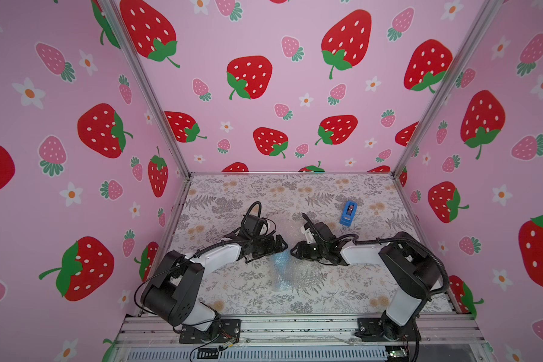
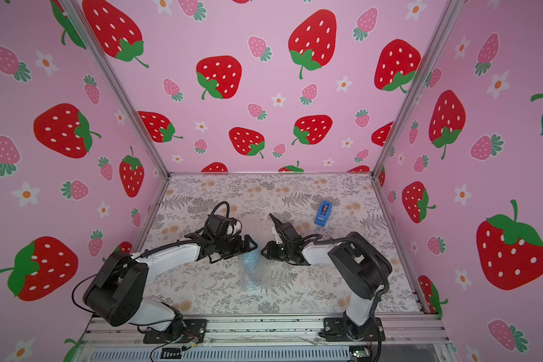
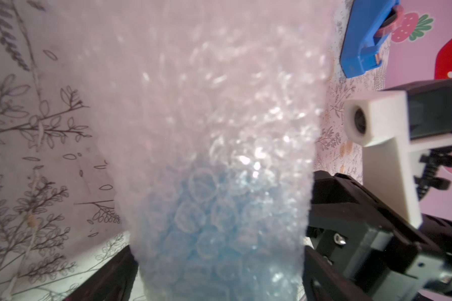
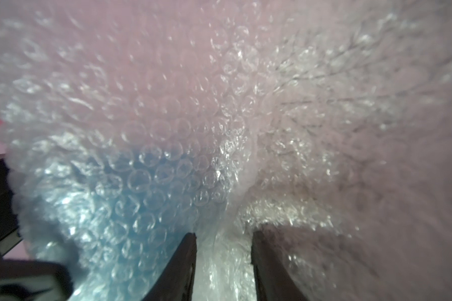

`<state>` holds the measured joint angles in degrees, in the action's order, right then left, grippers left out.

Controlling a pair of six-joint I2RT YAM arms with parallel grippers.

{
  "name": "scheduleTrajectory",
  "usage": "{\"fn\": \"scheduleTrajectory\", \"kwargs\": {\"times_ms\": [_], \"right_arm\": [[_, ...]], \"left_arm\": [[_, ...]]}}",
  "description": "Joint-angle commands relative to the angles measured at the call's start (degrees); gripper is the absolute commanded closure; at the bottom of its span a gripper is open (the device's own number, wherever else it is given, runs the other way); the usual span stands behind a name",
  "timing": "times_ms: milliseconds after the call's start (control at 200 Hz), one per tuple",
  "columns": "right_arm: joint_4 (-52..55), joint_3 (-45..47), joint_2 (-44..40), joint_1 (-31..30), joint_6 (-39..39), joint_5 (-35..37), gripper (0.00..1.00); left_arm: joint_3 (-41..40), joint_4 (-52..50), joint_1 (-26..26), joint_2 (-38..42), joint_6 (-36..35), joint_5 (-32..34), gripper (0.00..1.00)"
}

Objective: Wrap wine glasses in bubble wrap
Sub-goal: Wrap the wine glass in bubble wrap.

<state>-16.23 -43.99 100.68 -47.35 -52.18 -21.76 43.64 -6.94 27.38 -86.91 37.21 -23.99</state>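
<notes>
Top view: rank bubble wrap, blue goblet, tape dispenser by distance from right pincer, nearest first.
1. Clear bubble wrap sheet: pinched in the right pincer.
2. Light-blue plastic goblet: inside the wrap, right beside the pincer.
3. Dark-blue boxy tape dispenser: farther back, standing apart.

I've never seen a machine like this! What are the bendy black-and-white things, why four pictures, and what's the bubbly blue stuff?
Those are two robot arms, each ending in a pincer called a gripper. Two pictures look down from two cameras above. The other two come from small cameras on the arms' wrists, very close up. On the flowery table lie a blue tape dispenser and a clear sheet of bubble wrap. The pale blue is a plastic goblet showing through the wrap that covers it. The right gripper pinches a bunch of the wrap. The left gripper has its jaws wide open, either side of the wrapped goblet.
</notes>
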Motion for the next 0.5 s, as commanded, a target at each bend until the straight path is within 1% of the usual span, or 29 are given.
{"fn": "scheduleTrajectory", "kwargs": {"times_ms": [0, 115, 195, 365, 435, 455, 495], "right_arm": [[1.5, -1.0, 1.6, -0.5, 0.4, 1.3, 0.62], [2.3, -1.3, 1.6, -0.5, 0.6, 1.5, 0.62], [3.9, -1.4, 1.3, -0.5, 1.2, 2.3, 0.62], [9.5, -1.2, -0.8, -0.5, 3.5, 6.1, 0.61], [12.3, -1.1, -1.8, -0.5, 4.4, 7.5, 0.61], [12.9, -1.2, -2.1, -0.5, 4.6, 7.9, 0.61], [14.5, -1.2, -2.6, -0.4, 4.9, 8.8, 0.61]], "left_arm": [[3.6, -3.2, 0.4, -1.1, -1.3, 1.4, 0.13], [5.5, -6.3, 1.7, -2.1, -2.3, 4.3, 0.19], [7.3, -9.5, 3.1, -3.0, -2.9, 6.7, 0.21], [11.3, -16.8, 6.0, -4.0, -4.3, 14.3, 0.23], [12.9, -19.4, 7.0, -4.8, -4.8, 15.8, 0.24], [13.4, -20.0, 7.2, -5.0, -4.9, 17.6, 0.24], [14.2, -21.3, 7.6, -5.6, -5.2, 18.5, 0.24]]}}
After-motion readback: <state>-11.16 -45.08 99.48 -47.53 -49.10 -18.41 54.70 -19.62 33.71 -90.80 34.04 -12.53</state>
